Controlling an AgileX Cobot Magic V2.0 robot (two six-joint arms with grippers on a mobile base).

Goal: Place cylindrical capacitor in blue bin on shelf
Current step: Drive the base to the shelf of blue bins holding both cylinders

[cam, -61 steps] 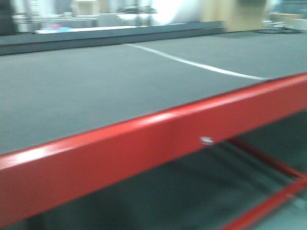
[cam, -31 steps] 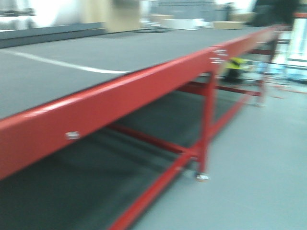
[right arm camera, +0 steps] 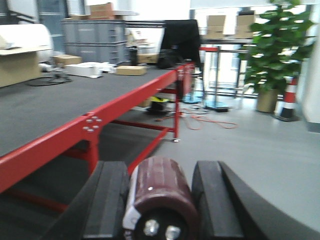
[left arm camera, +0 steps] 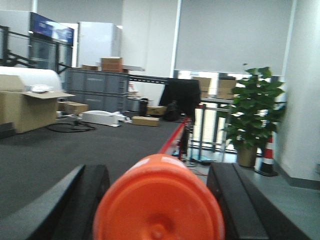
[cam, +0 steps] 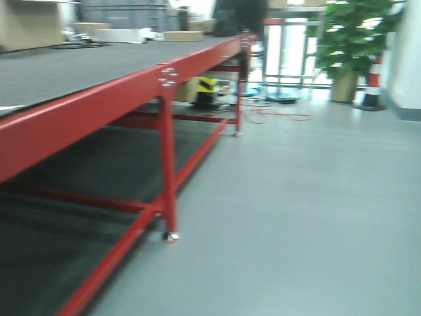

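The cylindrical capacitor (right arm camera: 162,192) is a stubby dark-brown cylinder with two metal terminals facing the right wrist camera. It sits between the black fingers (right arm camera: 111,200) of my right gripper (right arm camera: 161,200), which is shut on it. In the left wrist view, my left gripper (left arm camera: 159,200) is shut on a larger orange cylinder (left arm camera: 160,210) that fills the space between its black fingers (left arm camera: 235,200). The shelf and the blue bin are out of view. Neither gripper shows in the front view.
A long red-framed table (cam: 79,112) with a dark grey top runs along the left, its leg (cam: 168,178) on a caster. Grey floor lies to the right. A potted plant (cam: 352,39), a striped cone (cam: 373,82) and an orange cable (cam: 276,115) are farther back.
The front view has swung to the right along the red table, from its top and rail to its leg, the floor and the plant.
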